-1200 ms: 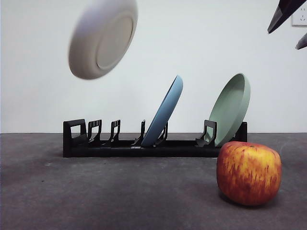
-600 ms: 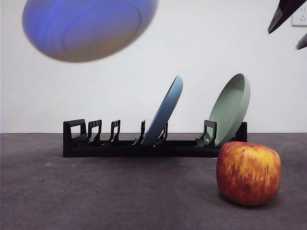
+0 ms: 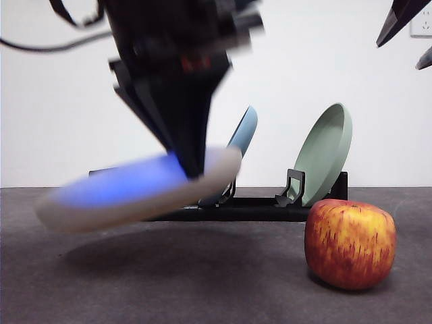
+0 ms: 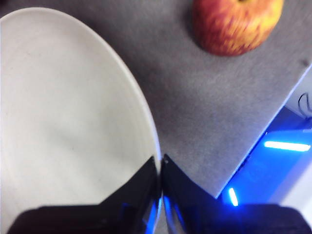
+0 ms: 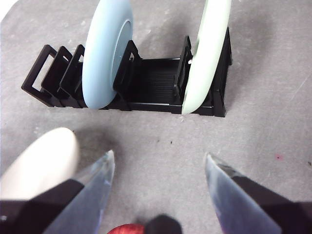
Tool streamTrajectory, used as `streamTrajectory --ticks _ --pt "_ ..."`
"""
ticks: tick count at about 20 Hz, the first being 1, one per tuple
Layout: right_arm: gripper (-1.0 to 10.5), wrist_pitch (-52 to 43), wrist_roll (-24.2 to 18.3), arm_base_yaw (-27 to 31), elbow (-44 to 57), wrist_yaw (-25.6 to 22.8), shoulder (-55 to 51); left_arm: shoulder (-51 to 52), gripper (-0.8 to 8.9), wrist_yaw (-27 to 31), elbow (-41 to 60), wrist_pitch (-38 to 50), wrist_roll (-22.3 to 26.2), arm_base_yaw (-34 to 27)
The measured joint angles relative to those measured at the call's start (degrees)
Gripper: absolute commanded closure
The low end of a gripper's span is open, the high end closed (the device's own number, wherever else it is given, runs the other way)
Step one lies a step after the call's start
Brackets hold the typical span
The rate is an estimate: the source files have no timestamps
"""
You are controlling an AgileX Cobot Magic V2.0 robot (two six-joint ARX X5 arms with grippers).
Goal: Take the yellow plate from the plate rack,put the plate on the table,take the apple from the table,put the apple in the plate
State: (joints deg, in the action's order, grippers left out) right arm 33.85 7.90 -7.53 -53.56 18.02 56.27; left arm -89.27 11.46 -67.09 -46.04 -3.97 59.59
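The yellow plate (image 3: 128,196) hangs nearly flat and low over the table (image 3: 202,283), in front of the plate rack (image 3: 256,209), blurred by motion. My left gripper (image 3: 194,172) comes down from above and is shut on the plate's rim; the left wrist view shows the jaws (image 4: 160,163) pinching the cream plate (image 4: 63,122). The apple (image 3: 349,243) sits on the table to the right, clear of the plate. My right gripper (image 5: 158,155) is open and empty, high above the rack (image 5: 151,87), with the apple (image 5: 127,229) just showing below it.
A blue plate (image 3: 246,131) and a sage-green plate (image 3: 327,152) stand tilted in the rack behind. The right arm shows only as black tips (image 3: 405,20) at the top right corner. The table's edge (image 4: 273,117) runs close to the apple (image 4: 236,24).
The left arm has swung the plate down from high at the upper left to just above the table, turning it from tilted to nearly flat. Apple, rack and right arm are unmoved.
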Motion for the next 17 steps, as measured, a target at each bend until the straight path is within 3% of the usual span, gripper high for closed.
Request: streamTrajectory --ticks 7,10,11,14,17 --pt "6.3 0.0 0.0 0.0 0.0 0.0 0.0 -12.5 7.9 0.92 0.0 1.51 2.91 0.11" --pt "6.3 0.22 0.0 0.0 0.0 0.02 0.0 -13.0 4.24 0.24 0.0 1.57 2.89 0.11" --pt "6.3 0.68 0.0 0.0 0.0 0.02 0.0 -12.98 3.96 0.33 0.0 1.57 2.84 0.07" --pt "6.0 1.6 -0.02 -0.33 0.0 -0.02 0.02 -10.69 3.97 0.37 0.0 1.62 2.19 -0.7" --pt "4.3 2.12 -0.33 -3.04 -0.02 -0.02 0.33 -2.54 4.02 0.87 -0.59 1.57 1.18 -0.94"
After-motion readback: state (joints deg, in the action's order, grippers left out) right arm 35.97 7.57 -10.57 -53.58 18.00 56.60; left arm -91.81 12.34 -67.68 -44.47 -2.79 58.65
